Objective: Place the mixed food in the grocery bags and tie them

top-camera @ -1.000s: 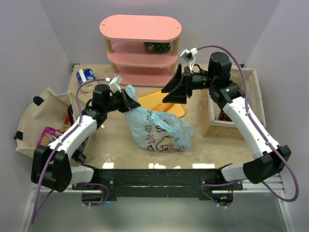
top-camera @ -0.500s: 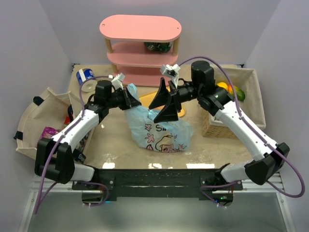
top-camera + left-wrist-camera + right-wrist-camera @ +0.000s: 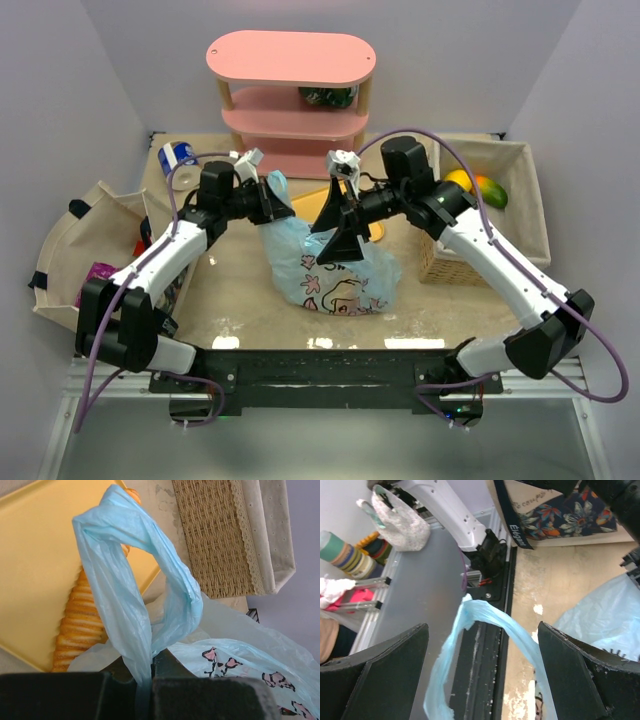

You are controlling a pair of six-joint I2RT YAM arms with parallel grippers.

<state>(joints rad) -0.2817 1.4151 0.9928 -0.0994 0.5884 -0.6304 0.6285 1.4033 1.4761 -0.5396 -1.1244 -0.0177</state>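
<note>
The grocery bag (image 3: 330,270) sits on the bench (image 3: 235,300). At the bag's left top corner, the left pincer (image 3: 268,200) is clamped on one handle loop (image 3: 125,595). Over the bag's top, the right pincer (image 3: 338,225), jaws wide apart, straddles the other loop (image 3: 490,620), which runs across its gap.

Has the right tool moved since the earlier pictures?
Yes. The right tool moved left and down in the top view, away from the woven wicker basket, to above the light-blue plastic bag.
</note>
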